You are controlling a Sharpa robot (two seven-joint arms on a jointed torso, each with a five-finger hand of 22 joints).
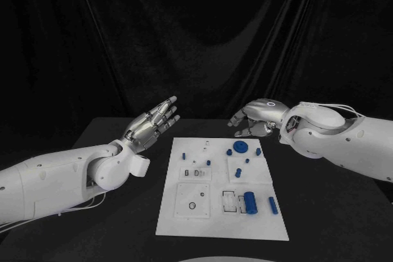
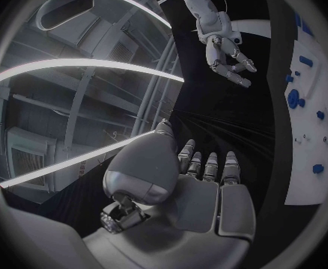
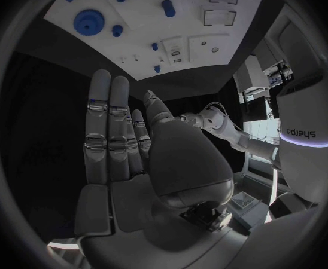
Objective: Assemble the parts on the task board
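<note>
Head view. The white task board lies flat in the middle of the black table, long axis running away from the robot. Blue parts sit on its right half: a round toothed disc at the far end, small pegs around it, a fat cylinder and a slim pin at the near end. The left hand is raised off the board's far-left corner, fingers straight and together, holding nothing. The right hand hovers just beyond the far edge, fingers loosely bent and spread, also holding nothing. The disc lies toward the robot from that hand and below it. Judgement: the right hand is the nearer to the far-end parts and would have to come down and back toward the robot.

Left wrist view. The left hand's palm and fingers are flat with nothing between them. The right hand shows across the gap, fingers apart. The board edge curves past with the disc on it.

Right wrist view. The right hand is loosely bent and unloaded, the board beyond its fingertips. The disc and a short peg show plainly. This view confirms bare finger pads, which the head view, seeing that hand from behind, leaves uncertain.
</note>
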